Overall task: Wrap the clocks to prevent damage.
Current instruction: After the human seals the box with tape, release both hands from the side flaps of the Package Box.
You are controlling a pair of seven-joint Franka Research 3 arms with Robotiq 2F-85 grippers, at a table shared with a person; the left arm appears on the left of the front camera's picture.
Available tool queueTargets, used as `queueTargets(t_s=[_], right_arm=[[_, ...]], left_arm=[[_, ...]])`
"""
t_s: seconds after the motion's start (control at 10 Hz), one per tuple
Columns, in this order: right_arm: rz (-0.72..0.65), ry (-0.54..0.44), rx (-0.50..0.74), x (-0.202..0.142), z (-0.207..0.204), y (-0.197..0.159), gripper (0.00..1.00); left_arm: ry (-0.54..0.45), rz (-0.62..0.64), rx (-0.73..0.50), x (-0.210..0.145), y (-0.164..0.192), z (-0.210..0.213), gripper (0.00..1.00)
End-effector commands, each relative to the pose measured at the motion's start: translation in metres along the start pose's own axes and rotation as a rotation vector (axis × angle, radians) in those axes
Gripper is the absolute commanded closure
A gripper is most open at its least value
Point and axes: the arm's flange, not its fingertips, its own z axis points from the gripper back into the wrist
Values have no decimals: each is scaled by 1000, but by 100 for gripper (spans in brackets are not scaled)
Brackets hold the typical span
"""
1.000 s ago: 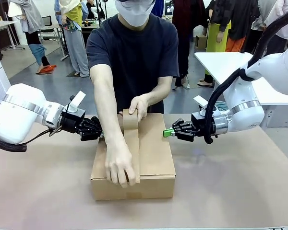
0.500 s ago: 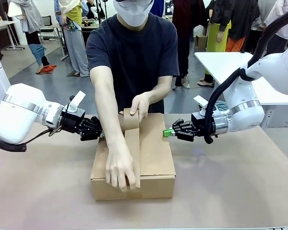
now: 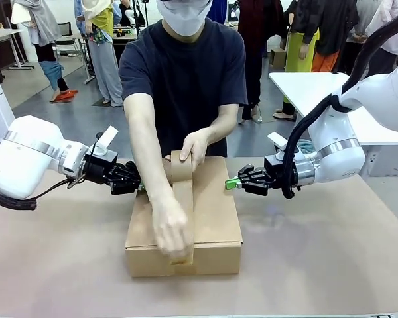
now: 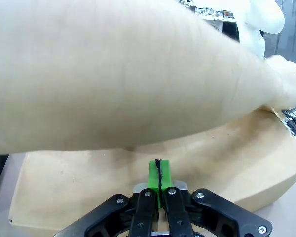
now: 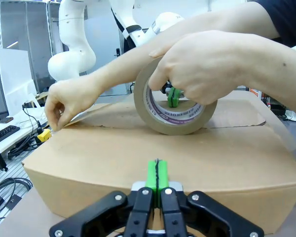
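Note:
The clocks are hidden. A closed cardboard box (image 3: pixel 215 212) lies mid-table. A person holds a roll of brown tape (image 3: pixel 181 165) at the box's far edge, and a strip of tape (image 3: pixel 184 199) runs along the lid. Their other hand (image 3: pixel 171 233) presses the strip down at the near edge. My left gripper (image 3: pixel 140 187) is shut, its green pads against the box's left side, under the person's forearm (image 4: pixel 113 74). My right gripper (image 3: pixel 231 183) is shut, pads at the box's right side (image 5: pixel 138 158). The right wrist view has the tape roll (image 5: pixel 175 116) straight ahead.
The brown table top (image 3: pixel 318 252) has free room in front of the box and to both sides. A white table (image 3: pixel 298 86) stands behind my right arm. People stand farther back in the room.
The person's hand has stayed at the box's near edge and presses the tape strip over the front. Both grippers have stayed where they were.

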Motion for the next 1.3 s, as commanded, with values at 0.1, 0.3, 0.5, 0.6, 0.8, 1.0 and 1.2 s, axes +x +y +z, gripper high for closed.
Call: queueTargets(t_s=[0.1, 0.3, 0.5, 0.6, 0.8, 1.0, 1.2], right_arm=[[-8, 3, -11, -3, -1, 1, 99], [-8, 3, -11, -3, -1, 1, 99], [-8, 3, -11, -3, -1, 1, 99], [-8, 3, -11, -3, -1, 1, 99], [-8, 3, -11, -3, -1, 1, 99], [-8, 3, -11, -3, -1, 1, 99], [-8, 3, -11, -3, -1, 1, 99]], left_arm=[[2, 3, 1, -2, -1, -1, 100], [2, 3, 1, -2, -1, -1, 100], [2, 3, 1, -2, -1, -1, 100], [2, 3, 1, -2, -1, -1, 100], [2, 3, 1, -2, -1, -1, 100], [2, 3, 1, -2, -1, -1, 100], [2, 3, 1, -2, -1, -1, 100]])
